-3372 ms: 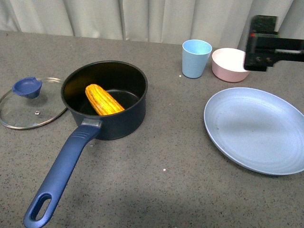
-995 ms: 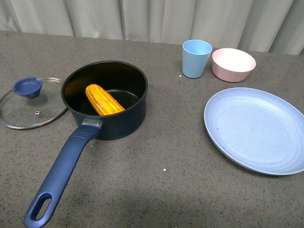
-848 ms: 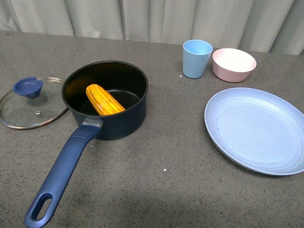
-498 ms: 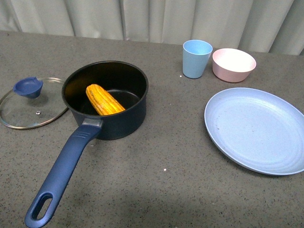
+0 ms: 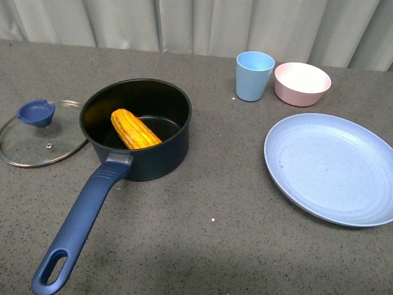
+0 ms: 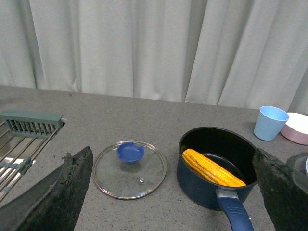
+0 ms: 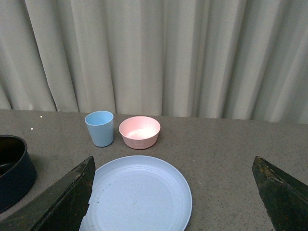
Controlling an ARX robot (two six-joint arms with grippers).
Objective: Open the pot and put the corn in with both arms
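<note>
With both grippers' fingers spread wide and empty, well clear of the yellow-orange corn cob (image 5: pixel 135 129) lying in the dark navy saucepan (image 5: pixel 144 144), your only risk is clipping its long blue handle (image 5: pixel 80 224) on any fresh approach.

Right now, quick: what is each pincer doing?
Left pincer: open, holding nothing.
Right pincer: open, holding nothing.

Body camera looks down over my table, fairly near. My left wrist camera sits back, faces pot (image 6: pixel 216 168) and lid (image 6: pixel 130 168). My right wrist camera sits back, faces plate (image 7: pixel 139 195), cup (image 7: pixel 100 128), bowl (image 7: pixel 139 132). Both wrist views share pot, cup, bowl.
</note>
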